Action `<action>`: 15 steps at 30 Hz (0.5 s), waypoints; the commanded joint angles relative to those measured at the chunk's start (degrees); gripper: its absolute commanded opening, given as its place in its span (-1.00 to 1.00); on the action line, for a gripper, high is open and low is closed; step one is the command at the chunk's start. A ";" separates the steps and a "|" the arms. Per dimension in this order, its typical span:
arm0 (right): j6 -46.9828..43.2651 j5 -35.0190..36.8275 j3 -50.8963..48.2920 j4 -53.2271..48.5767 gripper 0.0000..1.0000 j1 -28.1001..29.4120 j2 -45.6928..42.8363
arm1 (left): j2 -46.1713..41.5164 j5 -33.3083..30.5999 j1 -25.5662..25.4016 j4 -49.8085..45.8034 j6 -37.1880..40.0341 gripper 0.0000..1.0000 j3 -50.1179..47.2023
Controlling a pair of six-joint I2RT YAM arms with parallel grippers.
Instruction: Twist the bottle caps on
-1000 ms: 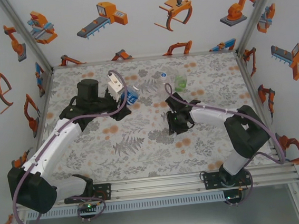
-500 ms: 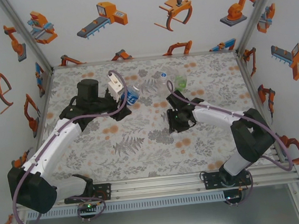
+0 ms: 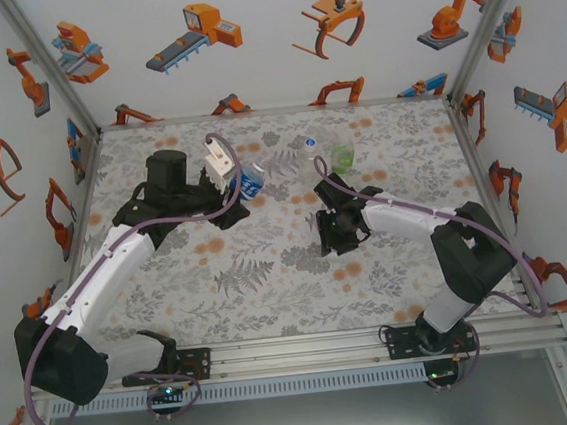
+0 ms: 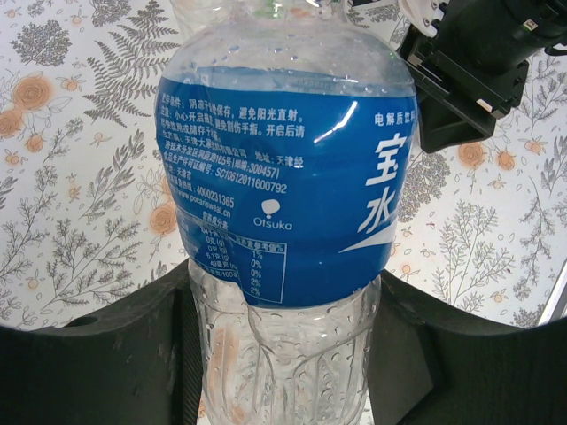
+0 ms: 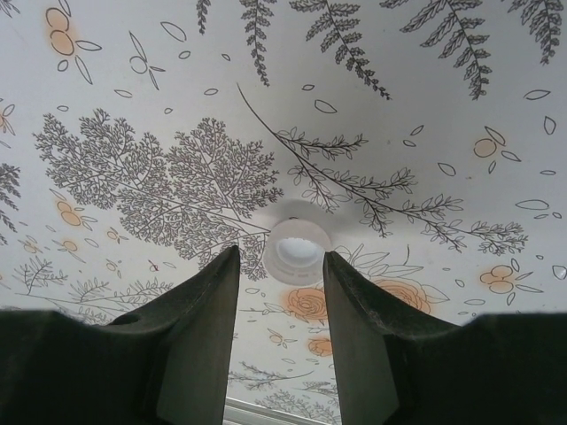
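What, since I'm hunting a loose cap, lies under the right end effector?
A white cap lies on the floral table, seen through the gap of the right end effector. Its open fingers hide the table on either side.

Blue-label bottle (image 4: 283, 177): clear plastic with droplets inside and a blue wrap with white print; the left gripper (image 4: 283, 363) clamps its lower body, left of the table's centre.
Green bottle (image 3: 342, 157): small, green-tinted, upright on the floral mat (image 3: 268, 264) towards the far edge.
Colourless bottle (image 3: 304, 147): near the green bottle's left, apart from it (too small to tell whether capped).
Bottle cap (image 5: 297, 251): round, white, flat on the mat, at the parted fingertips of the right gripper (image 5: 281, 257).
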 commanded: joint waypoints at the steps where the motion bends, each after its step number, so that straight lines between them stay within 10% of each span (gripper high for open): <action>1: 0.77 -0.06 0.19 -1.76 -0.15 0.36 0.86 | 0.01 1.51 0.33 -0.25 1.00 -1.00 1.61; 15: 0.56 -0.41 0.95 -1.87 -0.14 0.44 0.08 | 0.40 1.72 0.33 -0.21 0.92 -1.00 1.70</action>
